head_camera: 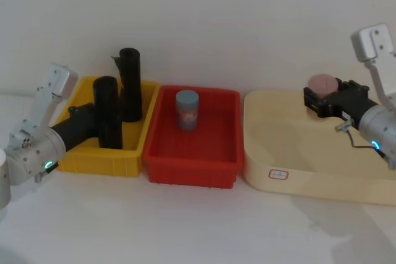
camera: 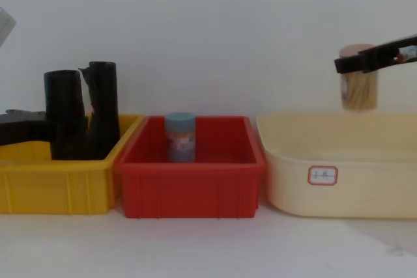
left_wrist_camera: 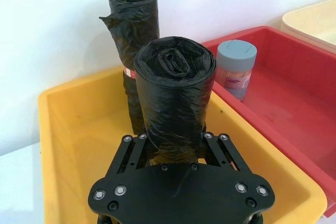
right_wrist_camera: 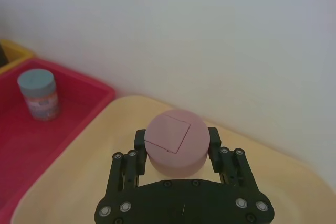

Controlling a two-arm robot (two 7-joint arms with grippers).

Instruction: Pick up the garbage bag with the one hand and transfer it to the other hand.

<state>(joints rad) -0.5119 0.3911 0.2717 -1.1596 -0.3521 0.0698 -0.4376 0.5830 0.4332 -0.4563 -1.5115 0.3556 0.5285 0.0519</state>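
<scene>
The cream tub [head_camera: 260, 153] is seen at the right, and the yellow bin [head_camera: 93, 162] at the left. In the bin the garbage bag [left_wrist_camera: 176, 87] is stood upright and clasped low down by the left gripper [left_wrist_camera: 174, 140]. A slimmer ragged roll [left_wrist_camera: 134, 19] is seen just behind it. A pink-lidded jar [camera: 358, 89] is gripped by the right gripper [right_wrist_camera: 176, 145] above the tub.

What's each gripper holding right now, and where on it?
Left gripper clamps the smooth black plastic garbage bag roll at its lower half. Right gripper holds a pink-lidded jar near its top, above the cream tub.
</scene>
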